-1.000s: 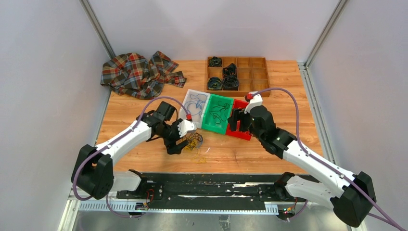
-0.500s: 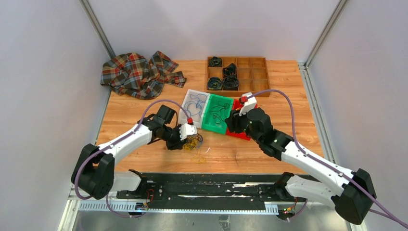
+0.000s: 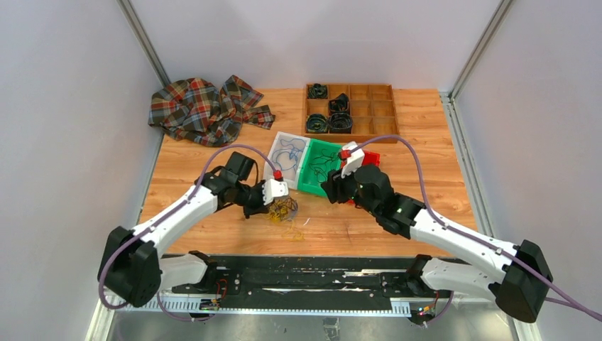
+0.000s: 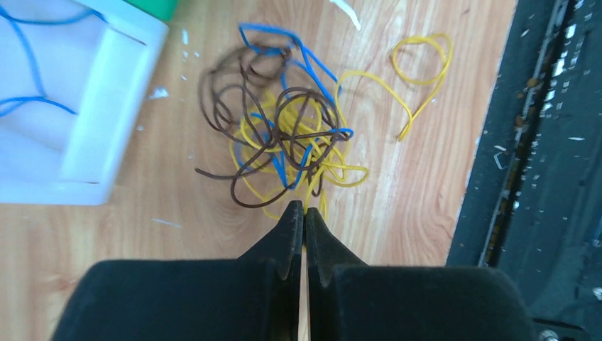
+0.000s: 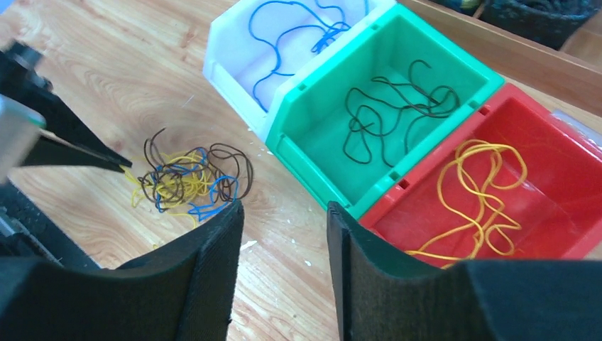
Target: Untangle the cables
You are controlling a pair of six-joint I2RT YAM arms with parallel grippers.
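Note:
The cables are a small tangle of yellow, blue and dark brown strands (image 3: pixel 285 208) (image 4: pixel 284 135) (image 5: pixel 188 177) lying on the wooden table, in front of the white bin. My left gripper (image 3: pixel 273 207) (image 4: pixel 304 210) is at the clump's left edge, its jaws shut, with a yellow strand running in between the tips. A separate yellow loop (image 4: pixel 422 64) lies beside the tangle. My right gripper (image 3: pixel 331 189) (image 5: pixel 284 209) hovers open over bare table in front of the green bin (image 5: pixel 305 131), nothing between its fingers.
A white bin (image 3: pixel 279 158) holds a blue cable, the green bin (image 3: pixel 310 186) a black one, the red bin (image 5: pixel 397 209) a yellow one. At the back are a wooden compartment tray (image 3: pixel 369 112) with black coils and a plaid cloth (image 3: pixel 202 106). A black rail (image 3: pixel 305 273) borders the near edge.
My left gripper has gone from open to shut at the tangle's edge. The right arm has swung left toward the tangle and its jaws have narrowed.

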